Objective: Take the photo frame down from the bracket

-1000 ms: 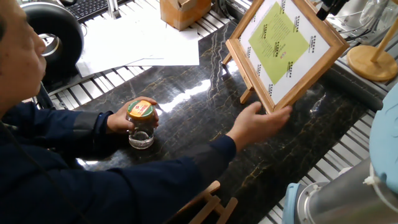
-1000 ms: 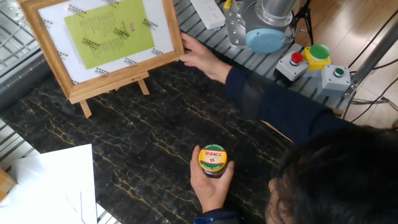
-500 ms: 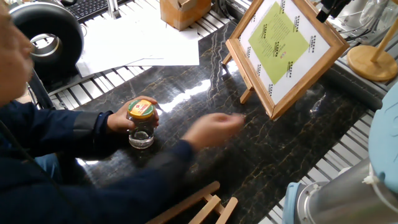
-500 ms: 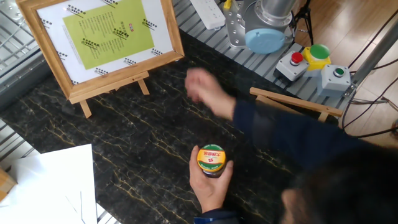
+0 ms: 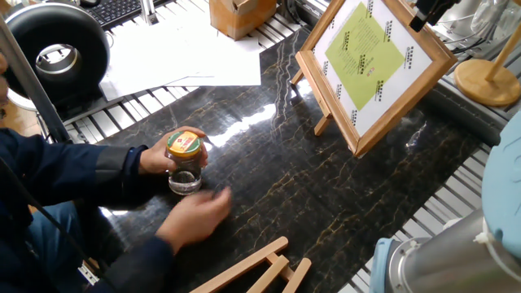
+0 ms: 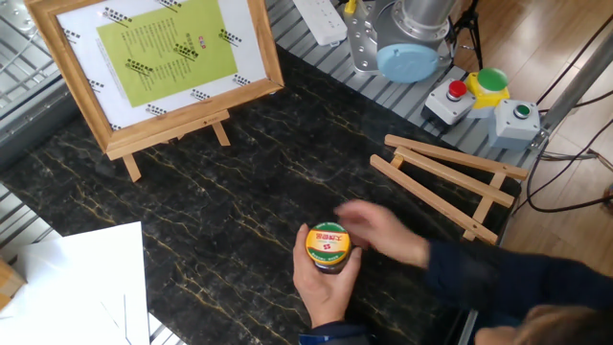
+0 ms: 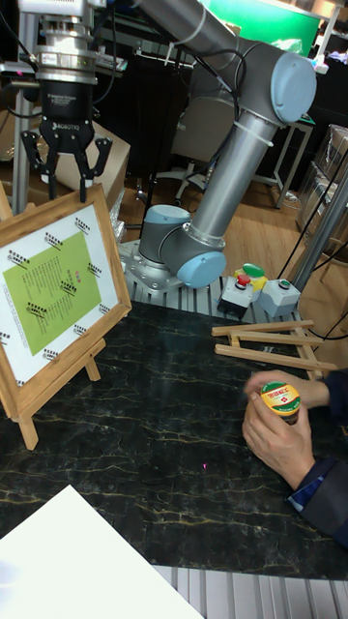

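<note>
The photo frame [image 5: 370, 61] [image 6: 163, 57] [image 7: 58, 290], light wood with a white mat and a yellow-green picture, leans upright on the bracket. The bracket [image 6: 177, 132] [image 7: 92, 366] [image 5: 323, 124] is a small wooden easel; only its ledge and legs show below the frame. In the tall view my gripper [image 7: 66, 172] hangs open just above the frame's top edge, near its right corner. Nothing is between its fingers and they do not touch the frame.
A person's hands are around a glass jar with a yellow lid [image 5: 185, 159] [image 6: 328, 247] [image 7: 280, 398] on the dark marble top. A flat-folded wooden easel [image 6: 450, 177] [image 7: 271, 343] lies near the robot base [image 6: 412, 48]. White paper [image 5: 187, 53] lies at one end.
The person's hand has let go of the frame's lower corner and drawn back to the jar. The frame stays on the easel. The folded easel is now uncovered.
</note>
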Controlling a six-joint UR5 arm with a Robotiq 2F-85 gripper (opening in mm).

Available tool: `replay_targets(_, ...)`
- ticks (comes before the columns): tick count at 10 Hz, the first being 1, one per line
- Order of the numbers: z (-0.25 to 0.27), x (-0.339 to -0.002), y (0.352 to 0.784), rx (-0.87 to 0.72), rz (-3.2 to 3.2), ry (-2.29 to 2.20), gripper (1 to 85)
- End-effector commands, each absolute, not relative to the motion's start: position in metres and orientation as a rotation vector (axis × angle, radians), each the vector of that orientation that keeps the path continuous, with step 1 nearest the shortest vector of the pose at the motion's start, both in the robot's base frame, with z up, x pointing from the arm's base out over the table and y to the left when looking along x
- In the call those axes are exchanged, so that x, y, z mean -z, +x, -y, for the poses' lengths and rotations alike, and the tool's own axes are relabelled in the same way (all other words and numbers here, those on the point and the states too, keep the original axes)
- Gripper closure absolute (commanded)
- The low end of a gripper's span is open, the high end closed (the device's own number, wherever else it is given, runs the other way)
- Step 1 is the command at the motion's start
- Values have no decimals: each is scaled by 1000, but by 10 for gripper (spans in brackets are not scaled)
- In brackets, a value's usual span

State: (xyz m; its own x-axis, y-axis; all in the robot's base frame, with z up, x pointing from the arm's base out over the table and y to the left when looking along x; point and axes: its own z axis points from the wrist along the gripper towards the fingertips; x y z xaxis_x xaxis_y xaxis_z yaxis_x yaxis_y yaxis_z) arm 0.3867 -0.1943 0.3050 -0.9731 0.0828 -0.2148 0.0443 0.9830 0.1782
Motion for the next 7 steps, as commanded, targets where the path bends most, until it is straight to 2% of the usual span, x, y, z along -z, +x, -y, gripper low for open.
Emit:
replay_targets(1, 185, -301, 398, -271, -2870, 98, 380)
replay_targets(7, 180, -302, 406, -273, -2870, 112, 400)
